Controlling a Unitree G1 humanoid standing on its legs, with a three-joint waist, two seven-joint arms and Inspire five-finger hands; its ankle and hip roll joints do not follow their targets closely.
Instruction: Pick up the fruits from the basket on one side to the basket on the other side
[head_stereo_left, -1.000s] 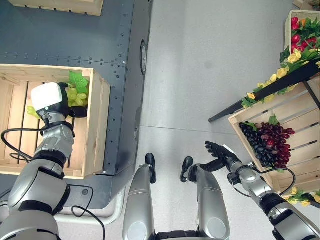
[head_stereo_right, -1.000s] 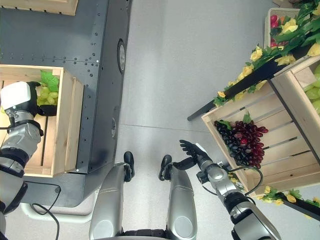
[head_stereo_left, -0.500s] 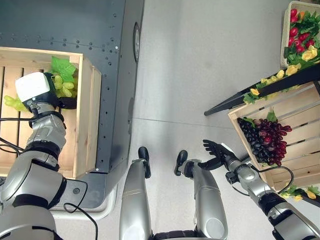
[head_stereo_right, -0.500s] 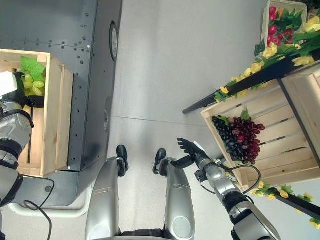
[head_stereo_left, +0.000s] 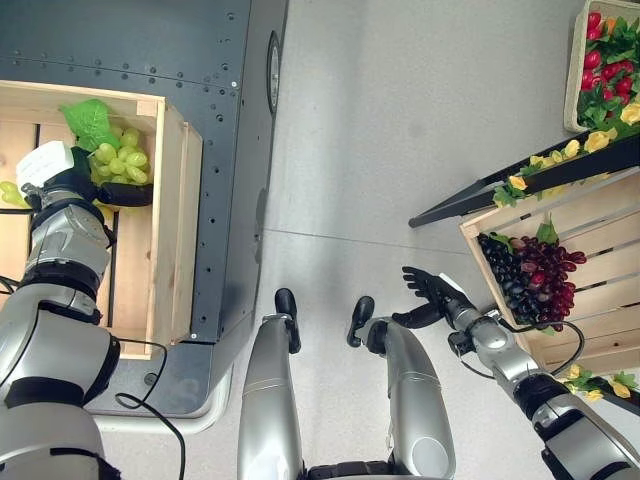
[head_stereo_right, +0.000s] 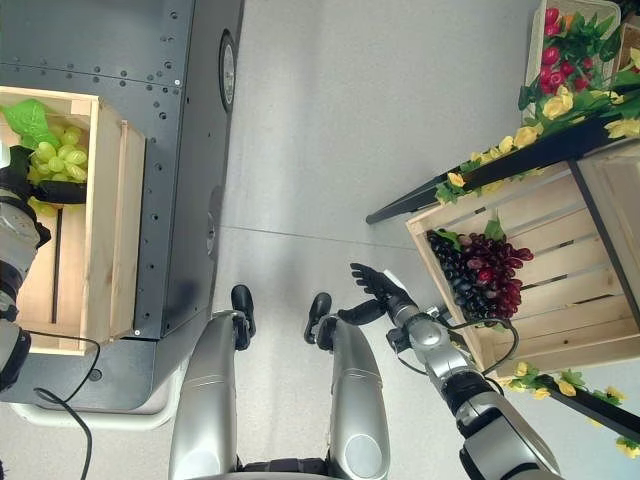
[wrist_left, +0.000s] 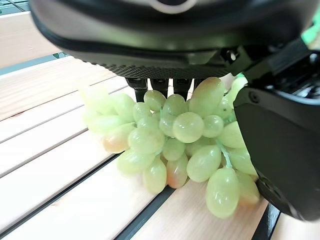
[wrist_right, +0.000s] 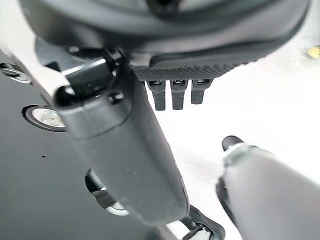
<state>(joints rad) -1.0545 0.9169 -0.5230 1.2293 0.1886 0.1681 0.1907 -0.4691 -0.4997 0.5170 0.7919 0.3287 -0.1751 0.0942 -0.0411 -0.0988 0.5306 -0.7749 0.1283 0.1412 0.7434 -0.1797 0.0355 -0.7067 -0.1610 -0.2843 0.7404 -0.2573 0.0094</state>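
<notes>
Fingers (wrist_left: 160, 86) and thumb around green grapes (wrist_left: 175, 140) — above crate slats (wrist_left: 45, 150)

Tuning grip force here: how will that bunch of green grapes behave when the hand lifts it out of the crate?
The green grapes will probably sag and swing, since the berries hang loose from thin stems under the left hand. Their glossy, rounded skins look slippery. Lying on the wooden crate slats, the lumpy bunch seems unlikely to roll.
</notes>
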